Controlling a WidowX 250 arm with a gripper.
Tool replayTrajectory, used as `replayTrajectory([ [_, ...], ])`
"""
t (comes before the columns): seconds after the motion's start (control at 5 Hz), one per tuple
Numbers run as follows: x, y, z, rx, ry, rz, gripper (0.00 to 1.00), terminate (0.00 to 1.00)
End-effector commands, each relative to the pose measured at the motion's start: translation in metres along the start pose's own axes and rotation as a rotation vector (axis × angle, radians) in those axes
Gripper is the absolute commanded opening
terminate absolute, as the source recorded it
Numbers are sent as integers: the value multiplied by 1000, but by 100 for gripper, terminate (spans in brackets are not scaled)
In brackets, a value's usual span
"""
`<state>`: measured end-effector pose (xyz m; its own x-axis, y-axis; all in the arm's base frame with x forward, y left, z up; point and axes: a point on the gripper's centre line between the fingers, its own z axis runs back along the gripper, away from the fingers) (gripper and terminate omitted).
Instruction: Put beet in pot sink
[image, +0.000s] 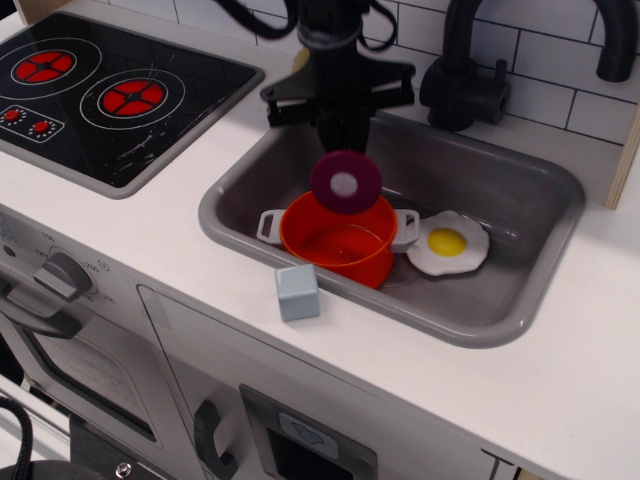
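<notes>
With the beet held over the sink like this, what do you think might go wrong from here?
1. The beet hangs from the pincer above the far rim of the pot, not its middle; released now, it may clip the rim and fall into the sink.
2. A bounce could send it onto the fried egg beside the pot.
3. Lowering further, the pincer could nudge the light pot.

— How many things sit in the large grey rectangular sink (520, 310)?

— Two: one round orange-red toy pot (340, 240) and one white fried egg with a yellow yolk (448, 243).

— And elsewhere?

— One magenta half beet (345, 182), one small grey-blue cube (298, 292), one black stovetop (150, 100) showing two large red rings, one black tap (465, 70).
</notes>
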<state>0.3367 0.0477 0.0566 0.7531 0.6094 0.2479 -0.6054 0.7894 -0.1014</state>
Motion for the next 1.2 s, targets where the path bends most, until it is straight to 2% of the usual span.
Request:
replayTrajectory([
  [0.0,-2,-3,8,-12,-60,-29,0,0],
  [0.2,-5,-3,5,18,-67,-41,100,0],
  [0.8,-1,-4,18,0,-61,-13,100,0],
  [1.0,-1,-4,18,0,-61,-13,100,100],
])
